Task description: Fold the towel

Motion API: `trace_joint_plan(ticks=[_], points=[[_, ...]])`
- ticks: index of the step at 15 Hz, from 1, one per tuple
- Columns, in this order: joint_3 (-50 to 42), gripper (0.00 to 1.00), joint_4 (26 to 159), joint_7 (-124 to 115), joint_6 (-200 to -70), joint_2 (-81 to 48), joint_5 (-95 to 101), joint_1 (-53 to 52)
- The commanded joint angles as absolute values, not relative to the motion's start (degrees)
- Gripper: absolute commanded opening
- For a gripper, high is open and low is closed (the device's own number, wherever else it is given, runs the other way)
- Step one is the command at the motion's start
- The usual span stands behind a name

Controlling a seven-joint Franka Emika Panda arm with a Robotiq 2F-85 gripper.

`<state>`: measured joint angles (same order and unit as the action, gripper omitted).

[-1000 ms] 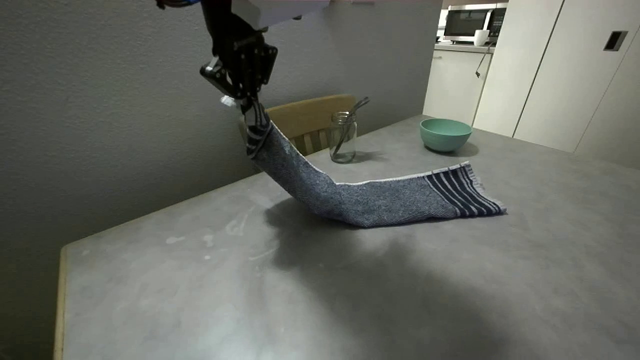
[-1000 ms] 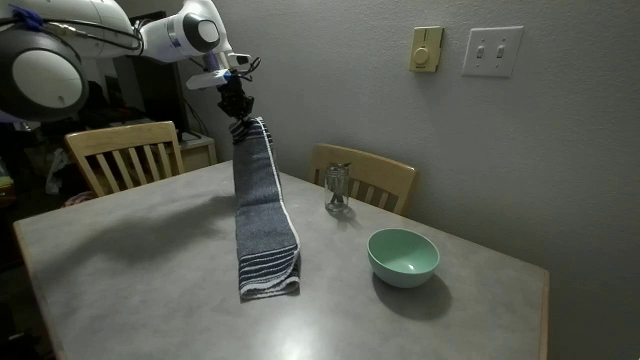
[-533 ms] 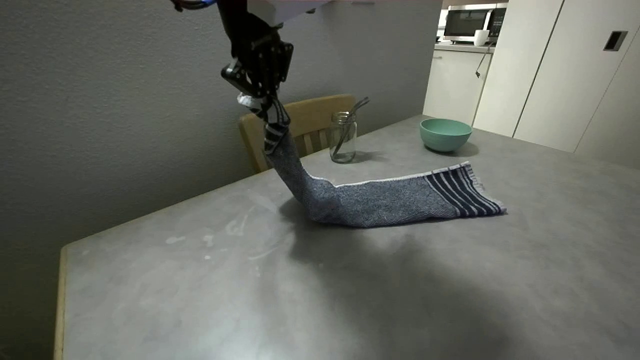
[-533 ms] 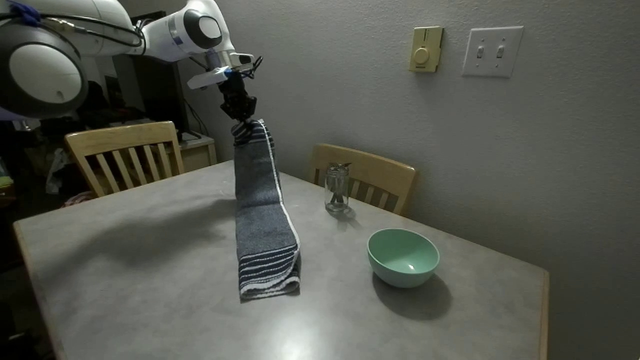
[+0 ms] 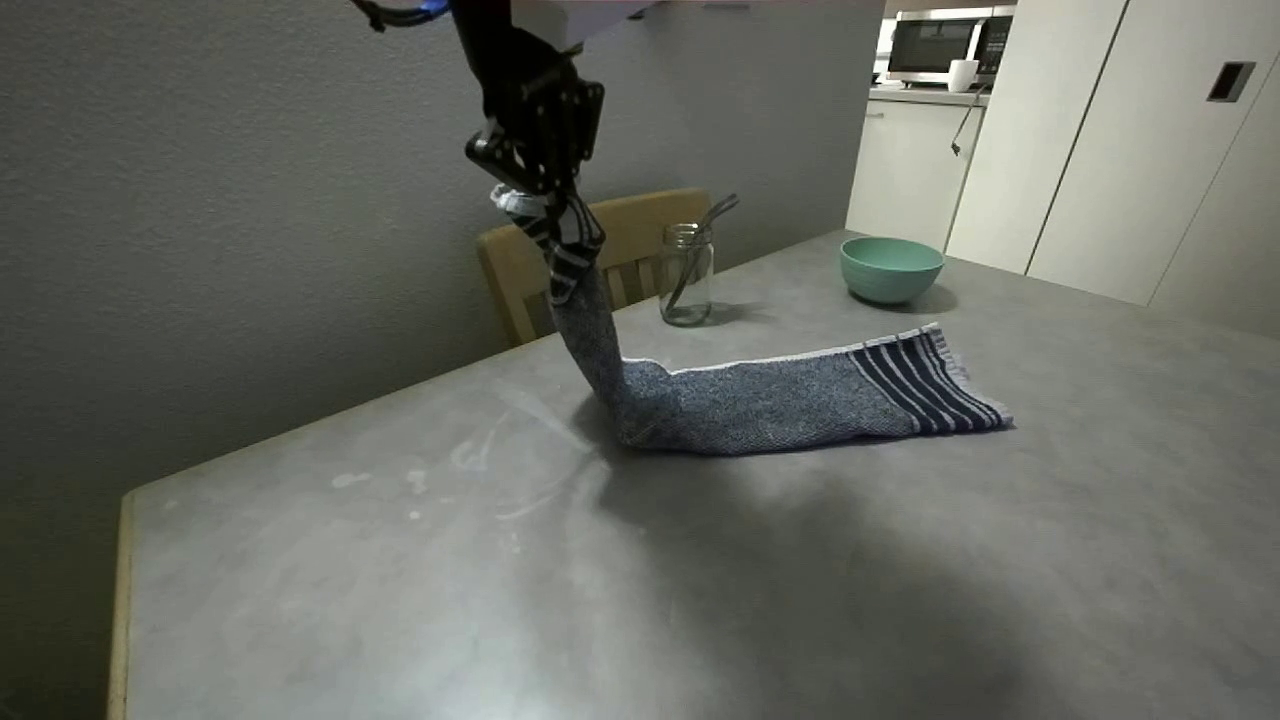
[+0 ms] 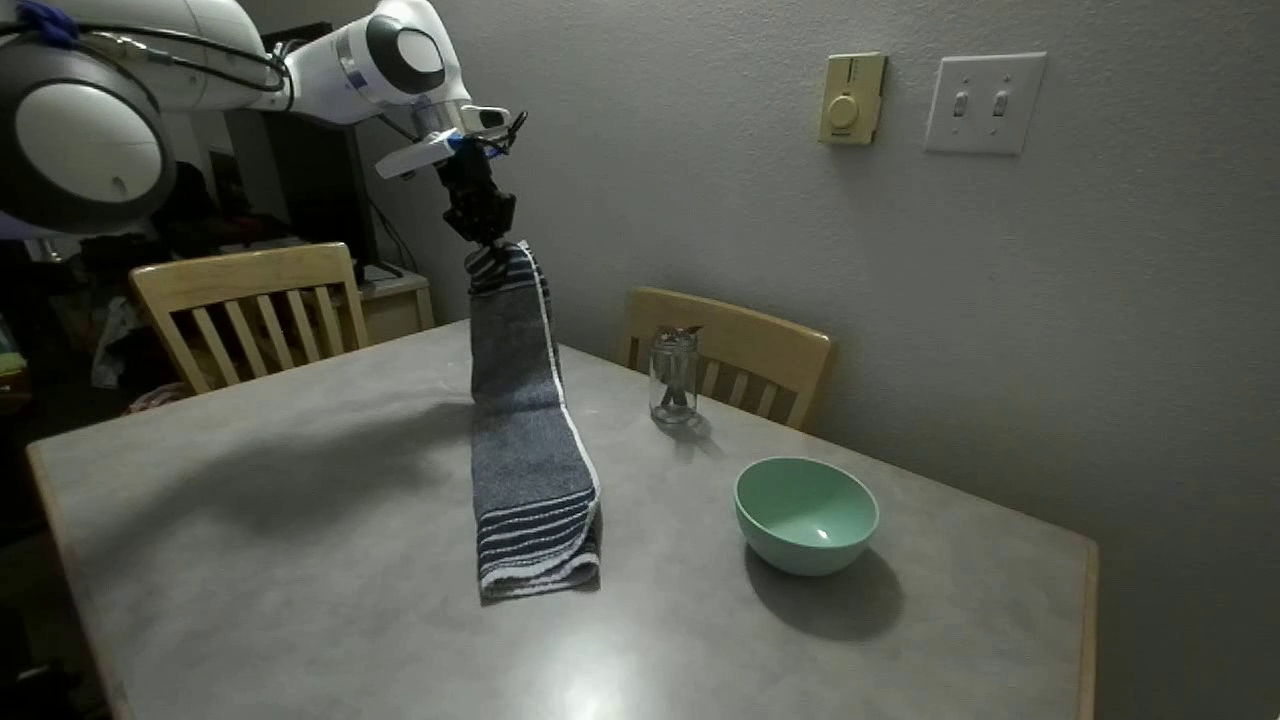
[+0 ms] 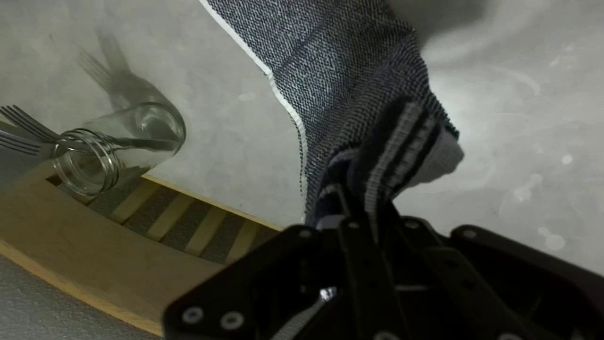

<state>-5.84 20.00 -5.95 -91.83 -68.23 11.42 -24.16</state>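
Wrist view shows the black jointed gripper (image 7: 370, 212) pinching one striped end of the long dark grey-blue cloth towel (image 7: 330, 61). In both exterior views that end is aloft, the opposite one resting on the tan-edged grey table (image 5: 380, 580).

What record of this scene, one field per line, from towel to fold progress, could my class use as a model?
Item: grey-blue towel with white stripes
Holder: gripper, shut on one striped end, above the table
Surface: grey tabletop, the towel's other end lying on it
Container: upright glass jar, forks sticking out
Dish: green bowl on the table
Seating: two wooden chairs in an exterior view
Progress: fold unfinished; held end not yet laid over the rest
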Motion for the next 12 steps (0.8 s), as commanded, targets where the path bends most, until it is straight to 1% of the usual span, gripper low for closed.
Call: trace_joint_plan(ticks=[1,5,6,12], points=[[-5.66,0.09,20.5,-6.0,-91.94,-67.88,11.6,-24.16],[-5.67,0.09,20.53,-6.0,-91.9,-67.85,11.61,-24.18],[-5.68,0.02,20.54,-6.0,-91.89,-67.85,11.61,-24.19],[-6.27,0.02,21.25,-19.01,-84.31,-66.9,11.31,-26.32]])
